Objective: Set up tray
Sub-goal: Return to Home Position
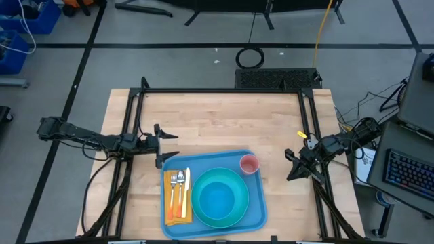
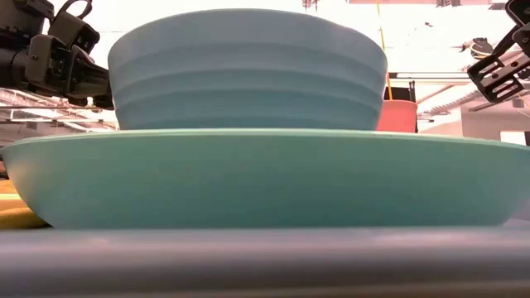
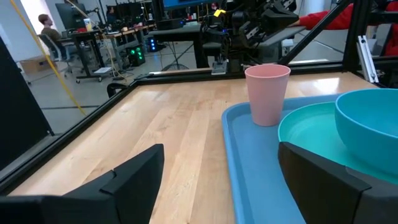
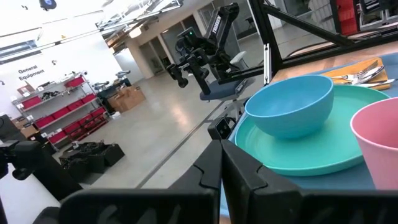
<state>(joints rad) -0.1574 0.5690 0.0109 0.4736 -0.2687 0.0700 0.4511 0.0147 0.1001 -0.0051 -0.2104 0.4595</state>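
Pale wood worktop from above: the tray (image 1: 211, 160) lies at the middle of the near edge, long axis along that edge, carrying plate (image 1: 202, 214), bowl (image 1: 220, 199) and cup (image 1: 249, 163). The left hand (image 1: 167, 147) hangs spread just beyond the tray's far left corner. The right hand (image 1: 293, 167) stands off the far right corner, farther away.

Low view: bowl on plate fills the frame, with both hands raised at either side.

Left wrist: fingers wide apart; the tray looks glossy blue and low-rimmed.

Right wrist: fingers pressed together, gripping nothing.
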